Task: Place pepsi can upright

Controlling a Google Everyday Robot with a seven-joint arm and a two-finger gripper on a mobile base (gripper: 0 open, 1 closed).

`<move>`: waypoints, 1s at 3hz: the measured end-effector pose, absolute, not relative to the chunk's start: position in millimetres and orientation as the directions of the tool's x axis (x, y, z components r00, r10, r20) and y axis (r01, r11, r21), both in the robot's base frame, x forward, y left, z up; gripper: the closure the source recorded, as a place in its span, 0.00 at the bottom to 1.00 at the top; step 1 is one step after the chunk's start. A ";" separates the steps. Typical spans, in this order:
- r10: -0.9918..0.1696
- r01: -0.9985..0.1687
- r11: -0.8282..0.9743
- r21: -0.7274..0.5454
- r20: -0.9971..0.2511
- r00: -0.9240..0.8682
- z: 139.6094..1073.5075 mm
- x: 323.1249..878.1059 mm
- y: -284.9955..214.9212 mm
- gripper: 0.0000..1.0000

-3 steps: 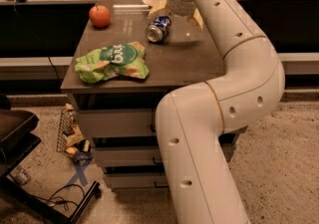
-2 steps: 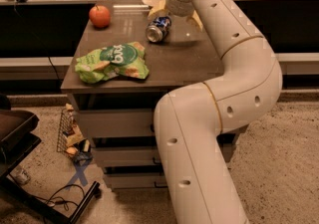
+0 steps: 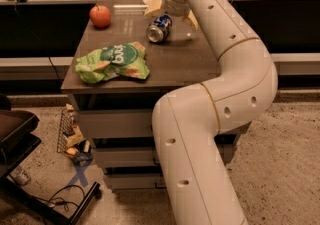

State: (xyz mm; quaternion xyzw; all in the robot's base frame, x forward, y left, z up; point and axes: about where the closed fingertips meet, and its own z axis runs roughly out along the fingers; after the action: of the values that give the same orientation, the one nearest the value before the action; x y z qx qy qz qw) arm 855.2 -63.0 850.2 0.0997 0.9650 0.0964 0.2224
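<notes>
The pepsi can (image 3: 159, 28) lies on its side near the far middle of the brown table top (image 3: 175, 64), blue with a silver end facing me. My gripper (image 3: 172, 15) reaches down from the long white arm, right behind and over the can's far end. Its pale yellow fingers (image 3: 153, 6) stand spread apart, one on each side of the can, so it looks open. Whether the fingers touch the can is hidden by the wrist.
A red apple (image 3: 100, 15) sits at the table's far left corner. A green chip bag (image 3: 114, 62) lies at the front left. The white arm (image 3: 235, 69) curves past the table's right edge. A dark cart (image 3: 15, 134) and floor clutter (image 3: 72, 136) stand at left.
</notes>
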 end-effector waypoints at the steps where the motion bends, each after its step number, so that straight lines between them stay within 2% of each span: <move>1: 0.200 0.089 0.961 0.261 -0.439 -0.876 851.7 865.0 -44.1 0.00; 3: 0.179 0.065 0.962 0.266 -0.431 -0.884 835.1 871.1 -26.8 0.02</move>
State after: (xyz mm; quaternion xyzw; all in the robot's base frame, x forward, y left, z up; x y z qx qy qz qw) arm 871.1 -26.8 835.1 0.0634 0.9628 0.1228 0.2320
